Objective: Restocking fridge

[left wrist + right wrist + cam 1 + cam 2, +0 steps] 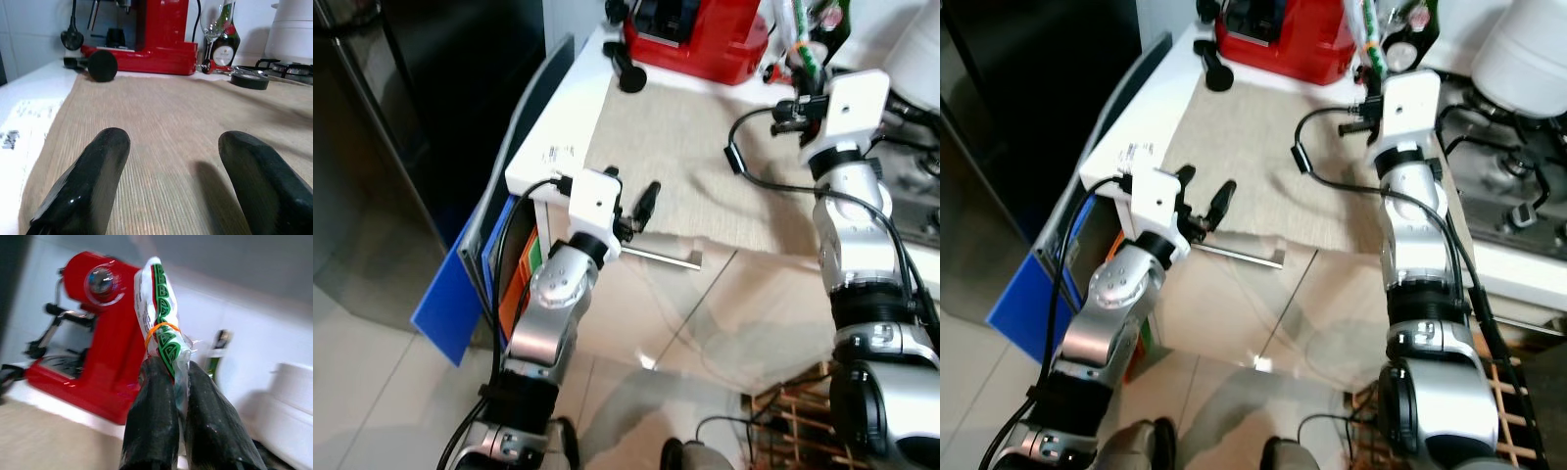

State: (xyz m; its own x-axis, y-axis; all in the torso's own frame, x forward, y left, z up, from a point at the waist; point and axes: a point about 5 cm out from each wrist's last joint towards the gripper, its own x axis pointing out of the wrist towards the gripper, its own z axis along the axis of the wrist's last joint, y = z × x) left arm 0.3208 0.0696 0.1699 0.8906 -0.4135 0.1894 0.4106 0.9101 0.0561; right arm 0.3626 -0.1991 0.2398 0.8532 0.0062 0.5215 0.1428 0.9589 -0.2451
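1. Your right gripper [177, 382] pinches the green-and-white packet [164, 328], held upright beside the red coffee machine [98, 338].
2. Your left gripper [173, 161] hovers spread over the beige mat [695, 157].

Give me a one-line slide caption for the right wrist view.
Right gripper shut on a green-and-white plastic packet banded in orange, red espresso machine behind.

My 2 arms are silver, jointed in rounded segments, each ending in a white boxy wrist. Black cables loop along both. Each gripper has 2 long glossy black fingers [83, 191].
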